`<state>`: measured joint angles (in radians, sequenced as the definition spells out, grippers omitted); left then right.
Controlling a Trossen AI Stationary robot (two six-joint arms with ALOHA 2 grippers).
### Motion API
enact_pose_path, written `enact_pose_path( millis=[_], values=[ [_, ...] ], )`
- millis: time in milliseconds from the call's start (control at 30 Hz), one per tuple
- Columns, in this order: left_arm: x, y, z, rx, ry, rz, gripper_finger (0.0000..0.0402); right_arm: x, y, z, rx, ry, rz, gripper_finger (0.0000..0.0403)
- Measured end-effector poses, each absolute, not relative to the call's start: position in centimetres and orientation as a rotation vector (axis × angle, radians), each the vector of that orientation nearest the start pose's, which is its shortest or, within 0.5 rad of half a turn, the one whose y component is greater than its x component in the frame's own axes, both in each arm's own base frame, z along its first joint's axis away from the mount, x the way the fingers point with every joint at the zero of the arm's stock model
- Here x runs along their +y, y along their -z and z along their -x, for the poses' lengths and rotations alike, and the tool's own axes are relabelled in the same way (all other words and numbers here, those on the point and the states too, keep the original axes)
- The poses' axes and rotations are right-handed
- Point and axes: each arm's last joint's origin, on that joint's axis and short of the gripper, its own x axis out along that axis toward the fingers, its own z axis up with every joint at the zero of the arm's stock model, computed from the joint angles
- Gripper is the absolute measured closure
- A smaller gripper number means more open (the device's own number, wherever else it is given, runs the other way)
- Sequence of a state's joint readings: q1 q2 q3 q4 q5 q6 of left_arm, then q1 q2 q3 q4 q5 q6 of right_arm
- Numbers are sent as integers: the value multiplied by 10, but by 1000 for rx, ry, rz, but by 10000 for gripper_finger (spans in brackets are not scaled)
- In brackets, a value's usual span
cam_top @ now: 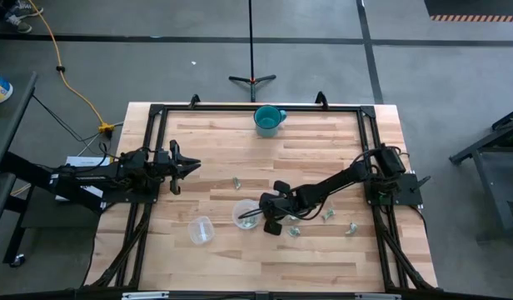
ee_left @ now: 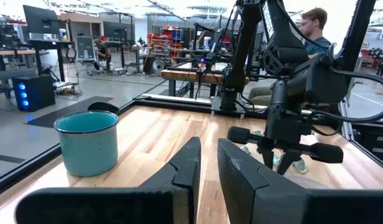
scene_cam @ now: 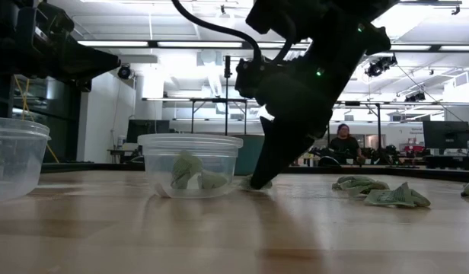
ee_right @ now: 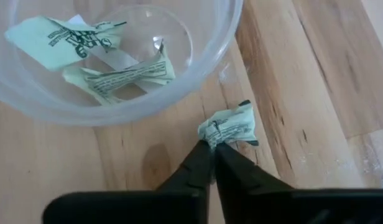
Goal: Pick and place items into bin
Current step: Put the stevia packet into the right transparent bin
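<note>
On the surface (cam_top: 323, 250) from above, the right tool (cam_top: 258, 214) sits beside one clear bowl (cam_top: 244, 213); four wrappers lie behind it. Right wrist: closed on one wrapper (ee_right: 229, 126), two inside the bowl. Left tool (cam_top: 192, 164) waits, nearly closed.

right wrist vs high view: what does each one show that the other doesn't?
Only the right wrist view: the right gripper shut on a green wrapped piece lying on the wood just outside the clear bowl, and print on the two pieces inside the bowl.

Only the high view: the left gripper waiting at the table's left side, a teal cup at the far edge, a second clear container, and other pieces scattered to the right.

Both: the right gripper, the bowl, the wooden table.
</note>
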<state>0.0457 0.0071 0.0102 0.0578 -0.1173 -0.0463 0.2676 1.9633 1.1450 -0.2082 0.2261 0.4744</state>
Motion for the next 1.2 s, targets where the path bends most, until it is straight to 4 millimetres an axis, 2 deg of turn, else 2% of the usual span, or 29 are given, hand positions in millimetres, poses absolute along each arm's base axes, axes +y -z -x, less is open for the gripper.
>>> enact_pose_path(
  millis=[167, 267, 333, 400, 533, 633, 733, 867, 1000, 1100, 1200],
  values=[
    [8, -172, -97, -65, -162, 48, 309, 89, -136, -362, 999, 355, -163, 396],
    [8, -172, -97, -65, -161, 48, 309, 84, -153, -355, 977, 482, -131, 397],
    [8, -172, -97, -65, -162, 48, 309, 83, -167, -355, 912, 508, -126, 396],
    [8, -172, -97, -65, -161, 48, 309, 86, -180, -360, 834, 442, -97, 400],
    [8, -172, -97, -65, -161, 48, 309, 104, -197, -375, 680, 150, -32, 399],
    [8, -172, -97, -65, -161, 48, 309, 113, -196, -381, 634, 4, -21, 401],
    [8, -172, -97, -65, -162, 48, 309, 113, -188, -382, 666, -11, -29, 392],
    [8, -172, -97, -65, -162, 48, 309, 111, -180, -385, 683, -10, -64, 358],
    [8, -172, -97, -65, -161, 48, 309, 108, -179, -386, 690, -15, -72, 300],
    [8, -172, -97, -65, -161, 48, 309, 103, -184, -382, 720, 11, -81, 256],
    [8, -172, -97, -65, -162, 48, 309, 100, -196, -373, 819, 5, -125, 223]
  ],
)
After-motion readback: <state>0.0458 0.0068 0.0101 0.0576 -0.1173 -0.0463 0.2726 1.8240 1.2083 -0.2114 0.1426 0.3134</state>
